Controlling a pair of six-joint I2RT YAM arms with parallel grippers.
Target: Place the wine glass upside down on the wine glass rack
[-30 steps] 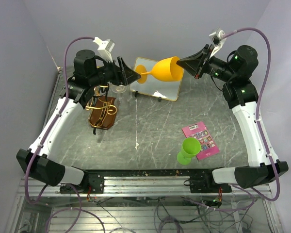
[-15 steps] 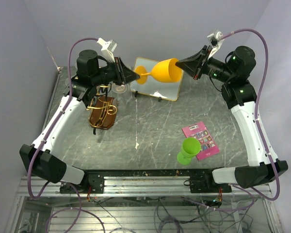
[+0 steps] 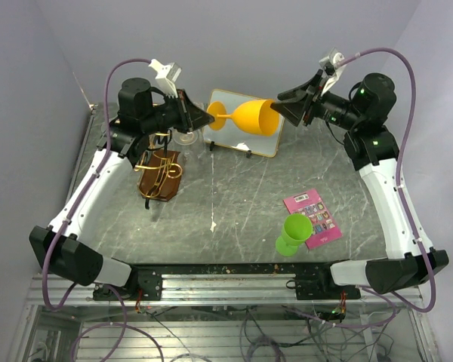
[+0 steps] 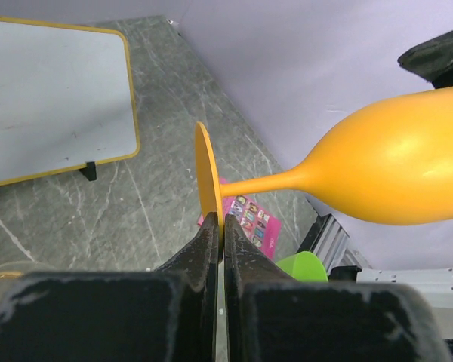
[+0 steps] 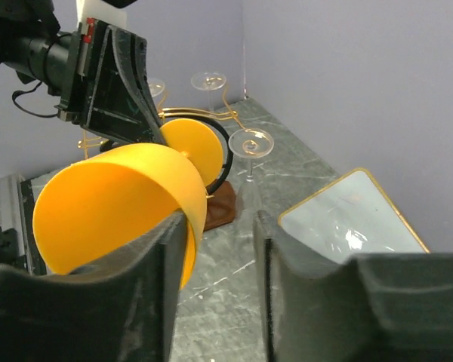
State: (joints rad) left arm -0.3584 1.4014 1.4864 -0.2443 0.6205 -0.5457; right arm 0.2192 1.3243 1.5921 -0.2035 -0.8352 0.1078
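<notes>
One orange wine glass is hanging on its side above the table's far edge, over one white board; the left gripper is pinching its foot; the right gripper is standing parted at its rim; one wine glass rack is standing at the far-left corner; the right wrist view is showing three clear glasses hanging on it; one green cup is touching one pink card near the front edge.

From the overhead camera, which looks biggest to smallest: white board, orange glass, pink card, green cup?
1. White board
2. Orange wine glass, though it is held up nearer the camera
3. Pink card
4. Green cup, close to the card in size
</notes>
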